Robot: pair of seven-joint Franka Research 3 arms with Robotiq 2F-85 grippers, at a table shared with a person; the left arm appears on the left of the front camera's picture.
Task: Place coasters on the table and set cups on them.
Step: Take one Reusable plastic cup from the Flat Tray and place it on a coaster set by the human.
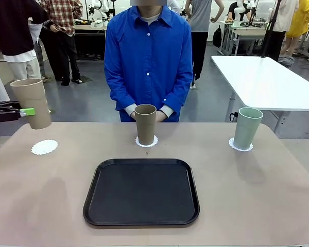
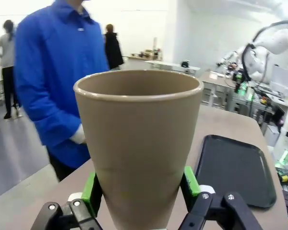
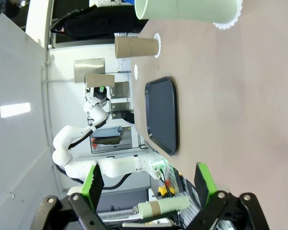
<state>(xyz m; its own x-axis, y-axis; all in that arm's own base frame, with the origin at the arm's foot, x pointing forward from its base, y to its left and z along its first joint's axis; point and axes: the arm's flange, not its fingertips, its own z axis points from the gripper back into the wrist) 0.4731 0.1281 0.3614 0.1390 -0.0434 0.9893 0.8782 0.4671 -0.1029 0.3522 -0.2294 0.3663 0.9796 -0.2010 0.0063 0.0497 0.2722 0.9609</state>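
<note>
The left tool [image 1: 27,111] clenches a tan cup [image 1: 32,103] above the bare coaster [image 1: 44,147] at nine o'clock on the worktop [image 1: 247,195]; the right tool [image 3: 146,184] hangs released.

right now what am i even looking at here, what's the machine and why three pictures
Two white robot arms share a table with a person in blue. The front view looks across the table; the other two come from cameras on each arm's wrist. The left gripper is shut on a tan cup, held above a bare coaster. The right gripper is open, holding nothing. Another tan cup and a green cup stand on coasters, behind a black tray.
</note>
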